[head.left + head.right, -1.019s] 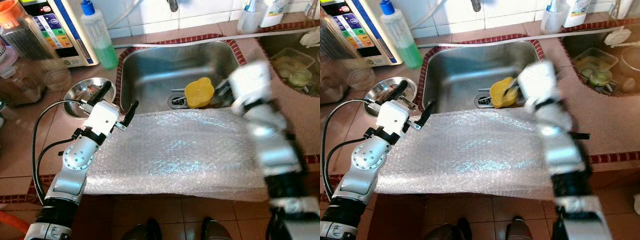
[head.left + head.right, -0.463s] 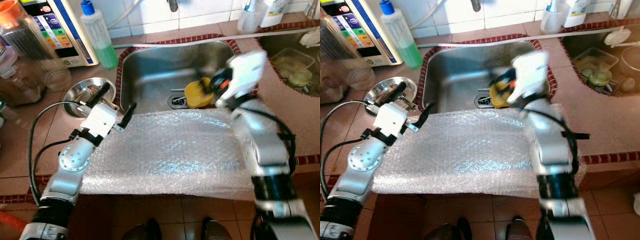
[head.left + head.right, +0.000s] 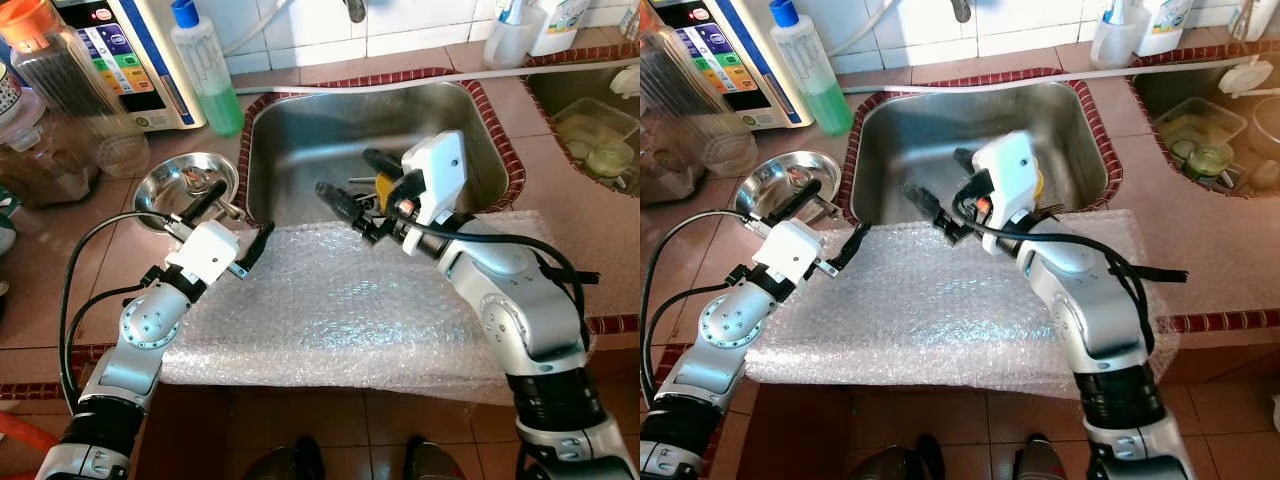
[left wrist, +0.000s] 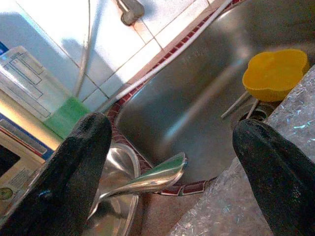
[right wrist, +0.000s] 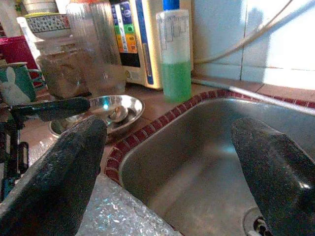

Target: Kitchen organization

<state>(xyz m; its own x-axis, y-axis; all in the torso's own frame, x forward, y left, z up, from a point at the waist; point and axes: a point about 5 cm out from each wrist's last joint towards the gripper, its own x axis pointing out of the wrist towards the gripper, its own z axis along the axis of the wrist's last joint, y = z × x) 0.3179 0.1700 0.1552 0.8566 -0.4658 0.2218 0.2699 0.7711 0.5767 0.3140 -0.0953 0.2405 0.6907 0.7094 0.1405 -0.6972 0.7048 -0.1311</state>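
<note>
Right hand (image 3: 362, 193) has swung left across the sink since a second ago, fingers now spread, gripping nothing; the yellow cup (image 3: 386, 187) sits just behind it by the drain. Left hand (image 3: 827, 222) open, empty, at the bubble wrap (image 3: 930, 310) edge on the desk. Left wrist: cup ahead in the sink (image 4: 197, 103), axis unclear. Right wrist: steel bowl (image 5: 110, 110), green soap bottle (image 5: 175, 54) beyond the fingers.

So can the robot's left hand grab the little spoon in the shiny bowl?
Probably yes. The left hand is open right beside the shiny bowl, and nothing covers the spoon lying inside it.
</note>
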